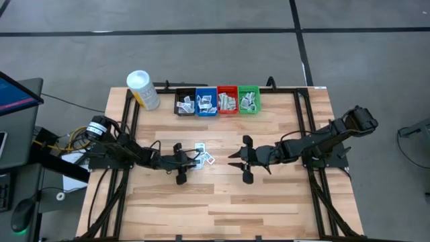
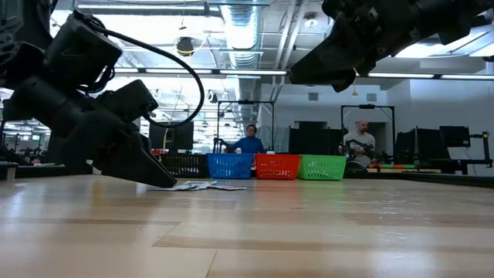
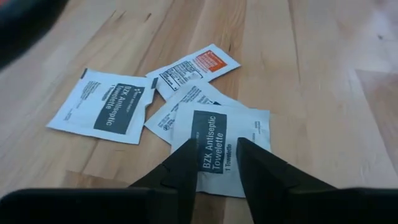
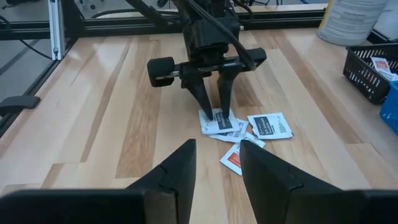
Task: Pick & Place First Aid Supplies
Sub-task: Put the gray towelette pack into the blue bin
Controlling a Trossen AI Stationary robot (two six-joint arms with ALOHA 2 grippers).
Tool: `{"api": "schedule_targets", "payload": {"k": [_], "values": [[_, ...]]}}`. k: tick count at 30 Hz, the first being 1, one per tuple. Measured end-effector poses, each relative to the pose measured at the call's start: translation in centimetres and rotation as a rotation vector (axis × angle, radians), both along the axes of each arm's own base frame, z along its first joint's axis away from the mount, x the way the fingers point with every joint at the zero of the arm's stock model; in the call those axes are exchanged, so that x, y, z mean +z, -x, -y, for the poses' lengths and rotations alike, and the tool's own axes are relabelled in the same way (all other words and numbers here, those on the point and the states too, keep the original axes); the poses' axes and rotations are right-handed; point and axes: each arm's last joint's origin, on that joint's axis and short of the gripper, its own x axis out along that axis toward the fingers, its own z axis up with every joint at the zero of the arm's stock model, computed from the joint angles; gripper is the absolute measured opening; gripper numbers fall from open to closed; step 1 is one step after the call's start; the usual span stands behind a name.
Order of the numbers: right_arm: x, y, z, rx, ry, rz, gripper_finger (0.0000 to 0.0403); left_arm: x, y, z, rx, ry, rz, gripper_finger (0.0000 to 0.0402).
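Note:
Several first aid supplies, small flat white packets, lie in a loose overlapping cluster (image 1: pixel 205 154) on the wooden table, left of its middle. One has a dark label (image 3: pixel 109 106), one an orange mark (image 3: pixel 202 62). The nearest packet (image 3: pixel 224 137) rests partly on another (image 3: pixel 180 106). My left gripper (image 3: pixel 216 149) is open and low over that nearest packet, one finger at each side of its dark label. My right gripper (image 1: pixel 232 160) hangs open in the air right of the cluster and holds nothing. My left gripper comes slanting down from the table's left at the top face of the nearest packet (image 4: pixel 216 119), with both fingertips (image 4: pixel 208 114) at its surface. Whether they touch it, I cannot tell. The packet lies flat, partly on its neighbour.
At the far edge stand a black bin (image 1: pixel 185 105), a blue bin (image 1: pixel 205 103), a red bin (image 1: pixel 228 101) and a green bin (image 1: pixel 249 100), each with packets inside. A yellow container with a white cap (image 1: pixel 143 89) stands left of them. People sit in the room beyond.

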Motion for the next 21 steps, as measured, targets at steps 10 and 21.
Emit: {"api": "schedule_targets", "payload": {"k": [10, 21], "values": [[0.0, 0.0, 0.1, 0.001, 0.014, 0.0, 0.0118, 0.3, 0.1, 0.1, -0.033, -0.032, 0.002, 0.0056], [0.2, -0.5, 2.0, -0.016, 0.123, 0.01, 0.0118, 1.2, -1.1, 0.3, -0.085, -0.155, 0.071, 0.0026]]}}
